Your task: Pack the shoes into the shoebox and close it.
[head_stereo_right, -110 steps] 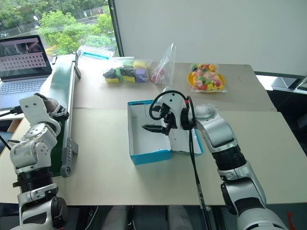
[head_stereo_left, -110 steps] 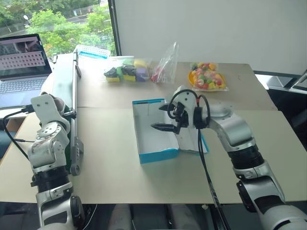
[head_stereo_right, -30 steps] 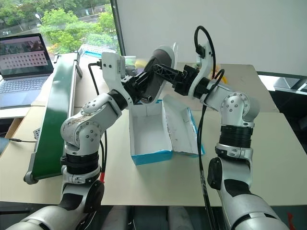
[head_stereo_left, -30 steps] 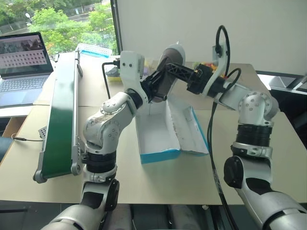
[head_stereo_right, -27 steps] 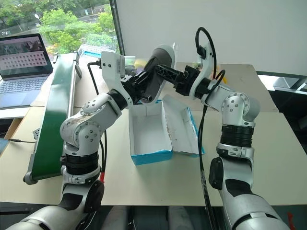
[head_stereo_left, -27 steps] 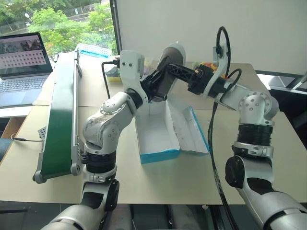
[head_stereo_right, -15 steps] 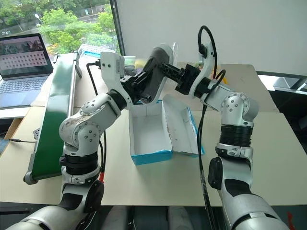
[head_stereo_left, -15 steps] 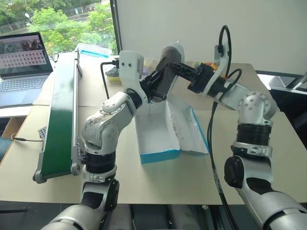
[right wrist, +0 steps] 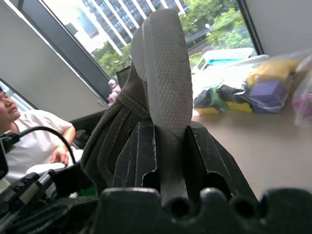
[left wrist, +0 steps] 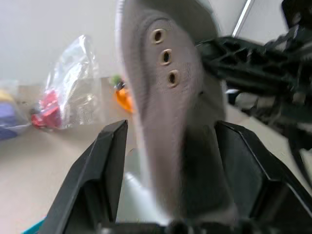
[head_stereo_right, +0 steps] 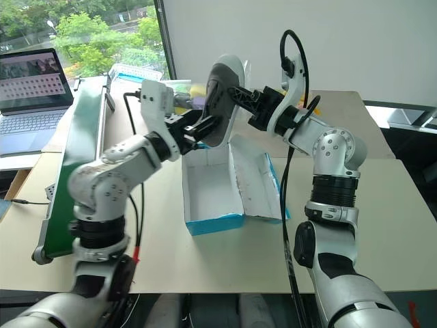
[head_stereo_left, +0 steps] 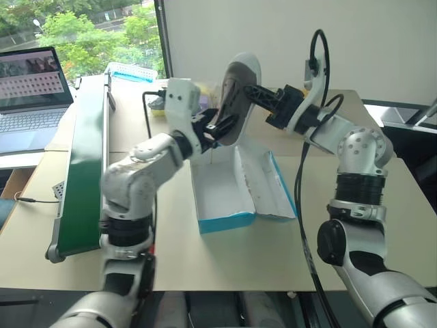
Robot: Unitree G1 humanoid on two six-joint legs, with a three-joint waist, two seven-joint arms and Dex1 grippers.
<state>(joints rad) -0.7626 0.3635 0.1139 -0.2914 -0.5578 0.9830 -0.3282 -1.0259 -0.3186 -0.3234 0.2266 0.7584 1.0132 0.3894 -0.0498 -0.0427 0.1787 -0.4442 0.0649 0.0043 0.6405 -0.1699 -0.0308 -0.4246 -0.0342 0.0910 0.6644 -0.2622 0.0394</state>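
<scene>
Grey-beige fabric shoe (head_stereo_right: 220, 102) held in the air above the far end of the open blue shoebox (head_stereo_right: 213, 193), its long axis standing nearly upright, toe up and heel down toward the box's white interior. Right gripper (head_stereo_right: 240, 96) is pinched on the shoe's white sole edge, reaching in from the right of the box (its wrist view shows the ribbed sole wedged between the two black fingers). Left gripper (head_stereo_right: 202, 127) lies on the opposite side of the shoe, its fingers (left wrist: 108, 161) spread apart and straddling the fabric upper without clamping it. Judged from this, the shoe now hangs from the right gripper alone, which is therefore the arm placed to lower it. For the shoe to lie flat inside the box, its upright axis would have to tip down along the box's length. Lid (head_stereo_right: 259, 184) of the box lies folded open flat to the right of the box.
</scene>
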